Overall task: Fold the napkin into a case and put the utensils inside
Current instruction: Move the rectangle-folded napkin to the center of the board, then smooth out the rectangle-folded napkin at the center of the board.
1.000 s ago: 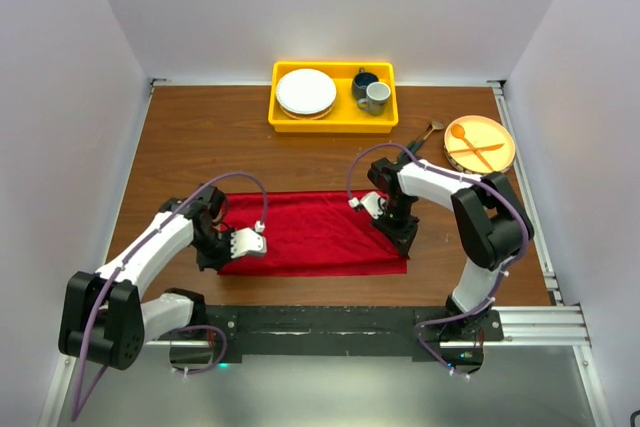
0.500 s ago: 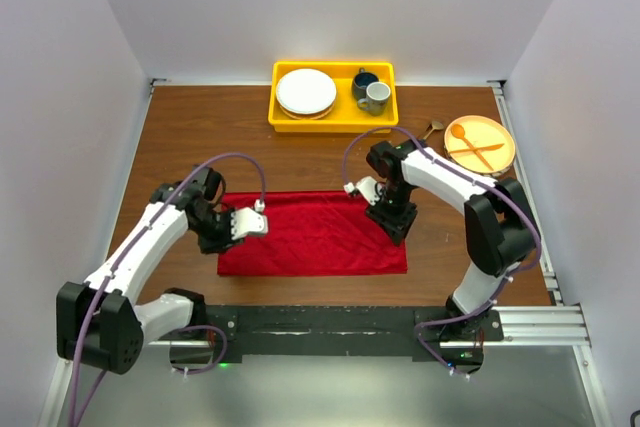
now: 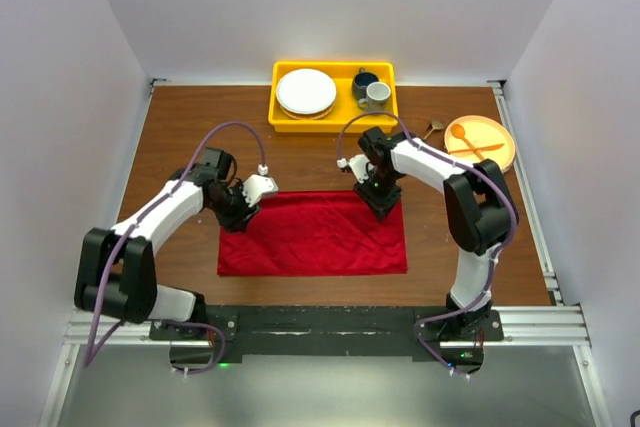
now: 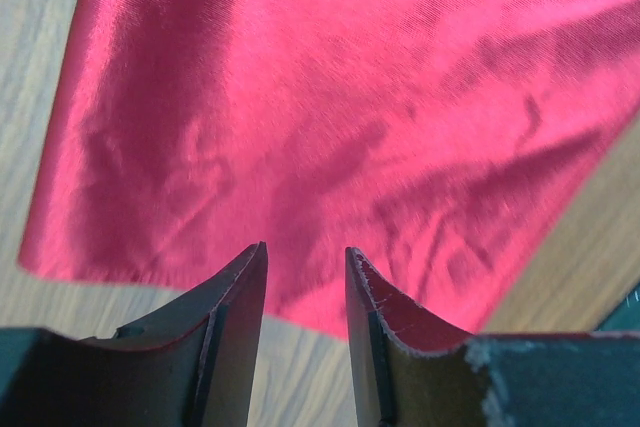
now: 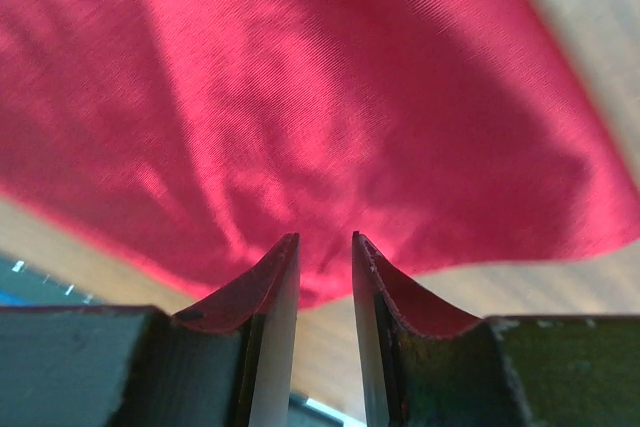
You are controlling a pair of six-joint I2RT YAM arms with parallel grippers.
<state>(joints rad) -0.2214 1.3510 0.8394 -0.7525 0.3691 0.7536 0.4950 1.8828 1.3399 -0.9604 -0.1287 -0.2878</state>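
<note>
The red napkin point(image 3: 312, 237) lies flat on the wooden table as a wide rectangle. My left gripper point(image 3: 241, 211) hovers at its far left corner, open, nothing between the fingers; in the left wrist view the gripper point(image 4: 305, 252) has its tips just over the cloth's edge point(image 4: 330, 127). At the far right corner my right gripper point(image 3: 380, 198) is open and empty too, and the right wrist view shows the gripper point(image 5: 325, 239) over the napkin point(image 5: 330, 97). A gold spoon point(image 3: 432, 130) lies on the table at the back right. More utensils point(image 3: 470, 145) rest crossed on a round plate.
A yellow tray point(image 3: 335, 126) at the back holds stacked white plates point(image 3: 306, 92) and two mugs point(image 3: 372, 93). The round wooden plate point(image 3: 500, 152) sits at the back right. White walls close in the table on three sides.
Both grippers have opened from shut and moved away from the near side to the napkin's far corners. The napkin lies still.
</note>
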